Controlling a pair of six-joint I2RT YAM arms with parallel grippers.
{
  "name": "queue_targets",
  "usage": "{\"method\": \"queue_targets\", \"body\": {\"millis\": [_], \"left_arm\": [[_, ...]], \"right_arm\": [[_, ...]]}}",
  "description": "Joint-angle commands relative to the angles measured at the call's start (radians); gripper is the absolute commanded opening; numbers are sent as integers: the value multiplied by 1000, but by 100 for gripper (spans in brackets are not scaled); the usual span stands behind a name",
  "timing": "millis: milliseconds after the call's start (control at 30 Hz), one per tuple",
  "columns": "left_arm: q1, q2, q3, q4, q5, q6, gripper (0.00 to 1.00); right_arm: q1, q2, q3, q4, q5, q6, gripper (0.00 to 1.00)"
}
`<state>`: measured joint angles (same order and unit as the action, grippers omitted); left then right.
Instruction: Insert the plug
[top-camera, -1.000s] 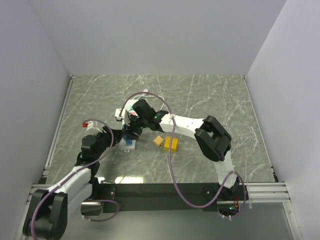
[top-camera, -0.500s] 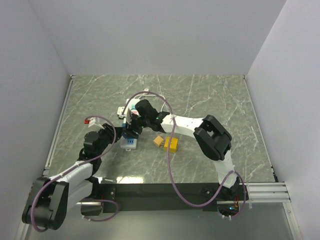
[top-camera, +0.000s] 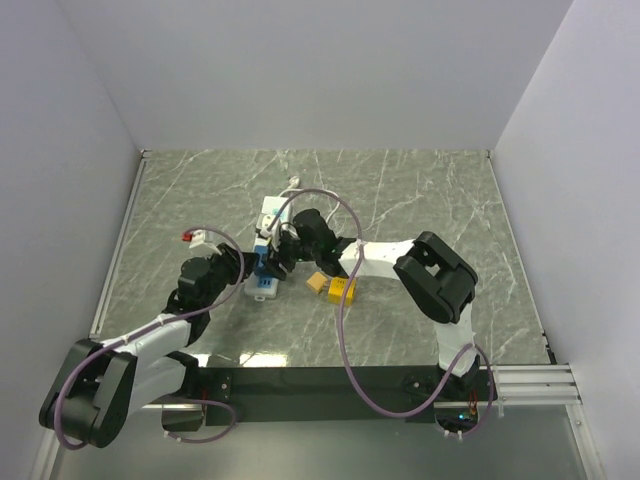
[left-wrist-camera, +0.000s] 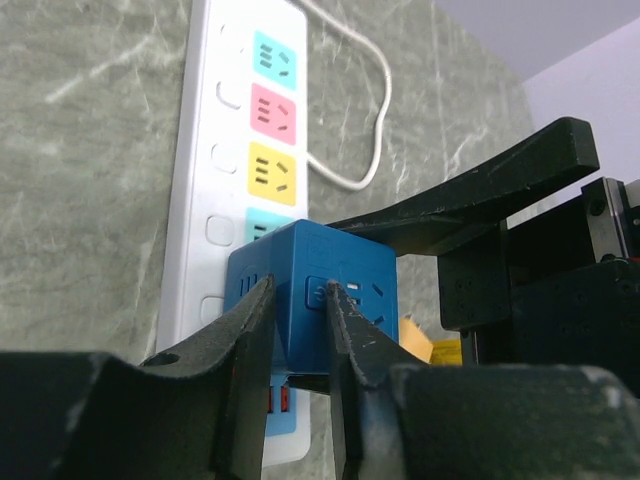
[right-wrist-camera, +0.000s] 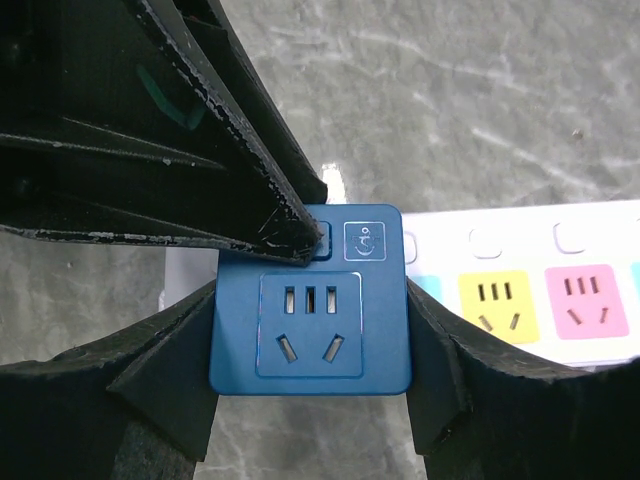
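The plug is a blue cube adapter (right-wrist-camera: 310, 300) with socket holes on its top face. My right gripper (right-wrist-camera: 310, 330) is shut on its two sides and holds it over the near end of the white power strip (left-wrist-camera: 235, 120), which has coloured sockets. In the top view the cube (top-camera: 264, 257) sits on the strip (top-camera: 272, 213) between both arms. My left gripper (left-wrist-camera: 297, 295) is almost shut, with only a narrow gap. Its fingertips (right-wrist-camera: 295, 232) rest on the cube's top corner by the button. The contact between cube and strip is hidden.
Two yellow blocks (top-camera: 342, 290) lie on the marble table just right of the strip; both show in the left wrist view (left-wrist-camera: 415, 340). The strip's white cord (left-wrist-camera: 370, 110) curls off at its far end. A purple cable (top-camera: 340, 300) loops over the right arm.
My left gripper has moved right, up to the blue cube. The right gripper and cube shifted slightly right, and the strip's far end swung right.
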<state>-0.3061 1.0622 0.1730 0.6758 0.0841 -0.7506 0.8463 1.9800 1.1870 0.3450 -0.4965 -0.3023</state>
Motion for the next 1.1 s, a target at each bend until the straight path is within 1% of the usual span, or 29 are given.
{"method": "queue_targets", "body": {"millis": [0,167,300,400,500,633,667,700,733,767,800,867,900,933,1067], "left_arm": [[-27,33,22,-68,-30,25,11],[-62,76,33,-53,-50,27,8],[-76,113,40,-41,-57,27,7],[-80,140,52,-41,-64,28,7],[-87,157,54,-32,-69,30,7],[-97,142,68,-38,-81,56,10],[-99,130,68,-39,-81,60,13],[-102,114,62,-36,-81,69,25],[-108,75,56,-35,-81,73,34],[-110,52,49,-35,-81,76,53],[-113,1,40,-45,-111,86,66],[-117,-48,33,-61,-133,94,94],[-117,-73,25,-71,-139,100,99],[-119,-123,19,-88,-148,102,99],[-122,-238,-10,-130,-188,108,99]], "right_arm": [[-13,37,-93,-127,27,57,0],[-16,36,-147,-87,33,77,0],[-23,49,-159,-77,30,86,0],[-26,74,-142,-80,23,95,0],[-32,82,-159,-61,19,104,0],[-36,63,-167,-51,32,133,0],[-36,57,-165,-49,35,143,0],[-36,49,-162,-49,35,150,0],[-36,37,-159,-51,38,161,0],[-35,31,-156,-52,42,167,0],[-35,22,-142,-64,42,173,0],[-33,16,-130,-70,45,186,0],[-32,14,-113,-75,42,190,0],[-30,11,-106,-75,42,198,0],[-13,2,-83,-72,39,216,0]]}}
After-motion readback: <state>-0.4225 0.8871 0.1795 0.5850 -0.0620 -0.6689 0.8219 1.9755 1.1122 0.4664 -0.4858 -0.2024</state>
